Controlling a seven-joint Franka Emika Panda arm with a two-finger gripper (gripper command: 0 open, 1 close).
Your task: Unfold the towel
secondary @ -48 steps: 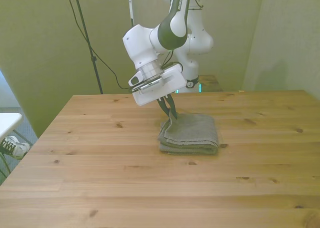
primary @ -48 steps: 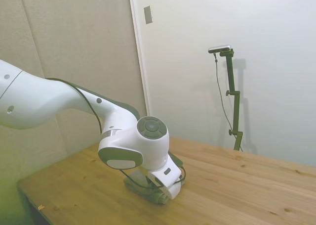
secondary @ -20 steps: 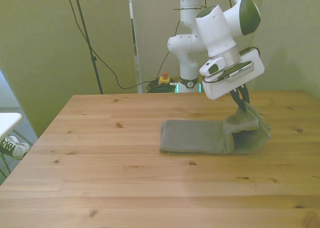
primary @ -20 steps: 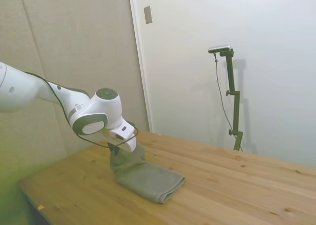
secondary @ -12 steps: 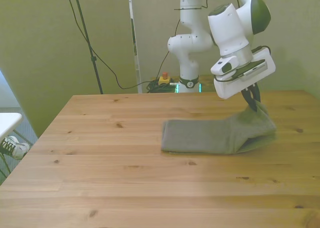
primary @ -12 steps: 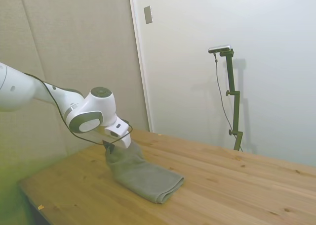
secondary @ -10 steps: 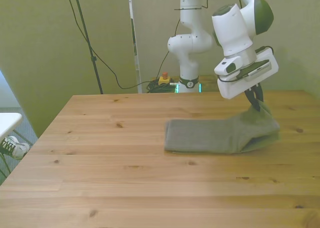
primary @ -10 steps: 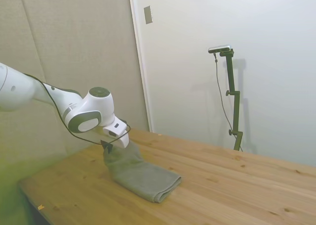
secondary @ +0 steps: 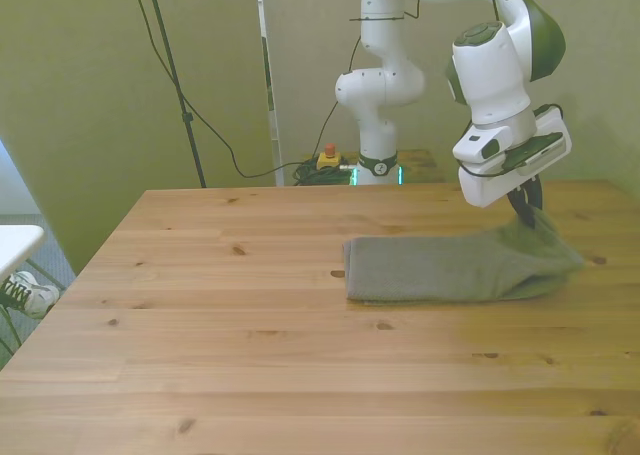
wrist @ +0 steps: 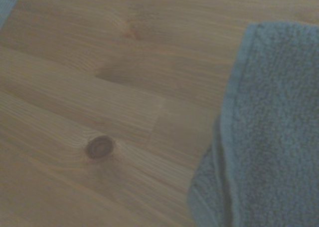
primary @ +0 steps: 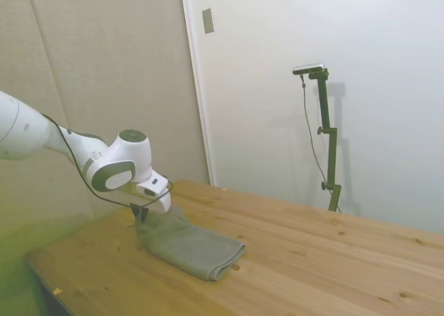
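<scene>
**Towel pinched at one corner, lying long on the table**

Side view: You see the arm [primary: 41, 139] reach in low over the table [primary: 312, 260]. The gripper [primary: 141, 212] sits at the towel's end nearer the arm, with that corner lifted slightly off the wood. The towel [primary: 187, 243] stretches away from it as a long flat strip, and its other end shows a rounded, layered fold. From here you can tell the jaws are closed on the towel.

Front view: You see the gripper [secondary: 523, 207] toward the front view's right, its dark jaws pressed together on the towel's raised corner. The towel [secondary: 450, 265] lies lengthwise across the table [secondary: 200, 325], flat except where the pinched end rises to a small peak. The edge toward the front view's left looks doubled. No container is involved.

Wrist view: You see the towel [wrist: 269, 127], blurred, with a hemmed edge, overlapping a lower layer. Beside it the table [wrist: 75, 62] shows bare grain and a dark knot [wrist: 99, 146].
</scene>
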